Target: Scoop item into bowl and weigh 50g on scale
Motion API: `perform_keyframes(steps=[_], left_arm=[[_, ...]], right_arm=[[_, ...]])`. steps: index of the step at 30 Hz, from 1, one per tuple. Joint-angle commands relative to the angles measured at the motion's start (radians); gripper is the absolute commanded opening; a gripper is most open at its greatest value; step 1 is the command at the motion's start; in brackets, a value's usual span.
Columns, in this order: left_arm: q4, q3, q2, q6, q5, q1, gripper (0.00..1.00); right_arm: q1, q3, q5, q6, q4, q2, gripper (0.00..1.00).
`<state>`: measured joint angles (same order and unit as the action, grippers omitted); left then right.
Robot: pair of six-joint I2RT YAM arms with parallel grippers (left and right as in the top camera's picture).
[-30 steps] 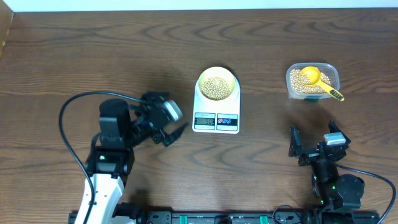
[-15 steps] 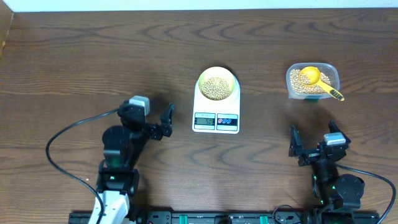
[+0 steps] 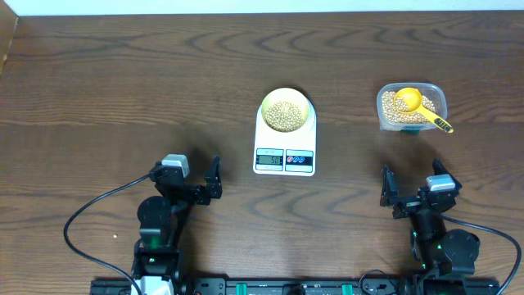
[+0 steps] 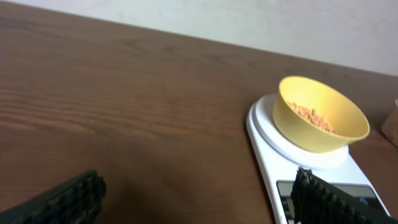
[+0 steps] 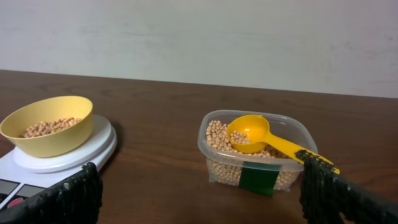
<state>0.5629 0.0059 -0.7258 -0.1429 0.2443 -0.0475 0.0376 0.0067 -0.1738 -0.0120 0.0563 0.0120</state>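
A pale yellow bowl (image 3: pixel 286 111) (image 4: pixel 320 115) (image 5: pixel 48 124) holding tan beans (image 3: pixel 285 114) stands on the white scale (image 3: pixel 285 147) (image 4: pixel 270 137) at the table's middle. More beans (image 5: pixel 217 134) fill a clear plastic container (image 3: pixel 412 106) (image 5: pixel 261 165) at the right, with a yellow scoop (image 3: pixel 412 102) (image 5: pixel 252 132) lying in it. My left gripper (image 3: pixel 188 170) (image 4: pixel 196 190) hovers open and empty at the front left of the scale. The right gripper (image 3: pixel 412 179) (image 5: pixel 199 183) stands open and empty in front of the container.
Dark wooden table (image 3: pixel 123 74) all around. Black cables (image 3: pixel 90 205) loop beside the left arm's base at the front edge. A pale wall (image 5: pixel 199 37) rises behind the table's far edge.
My left arm has drawn back from beside the scale toward the table's front edge, its gripper still open. The right arm, bowl, scale and scoop have not moved.
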Motion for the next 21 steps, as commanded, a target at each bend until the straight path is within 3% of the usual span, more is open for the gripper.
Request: perform_keyframes(steps=[1, 15, 18, 21], left_arm=[[-0.048, -0.002, 0.076, -0.013, -0.058, 0.005, 0.97], [-0.639, -0.002, 0.591, -0.050, -0.237, 0.014, 0.97], [-0.637, -0.002, 0.722, -0.022, -0.258, 0.022, 0.98], [-0.635, -0.002, 0.724, -0.003, -0.283, 0.026, 0.97]], right_arm=[[-0.006, -0.001, 0.010, -0.011, 0.006, -0.005, 0.99], [-0.006, -0.001, 0.010, -0.011, 0.006, -0.005, 0.99], [-0.006, -0.001, 0.010, -0.011, 0.006, -0.005, 0.99], [-0.006, -0.001, 0.010, -0.011, 0.006, -0.005, 0.99]])
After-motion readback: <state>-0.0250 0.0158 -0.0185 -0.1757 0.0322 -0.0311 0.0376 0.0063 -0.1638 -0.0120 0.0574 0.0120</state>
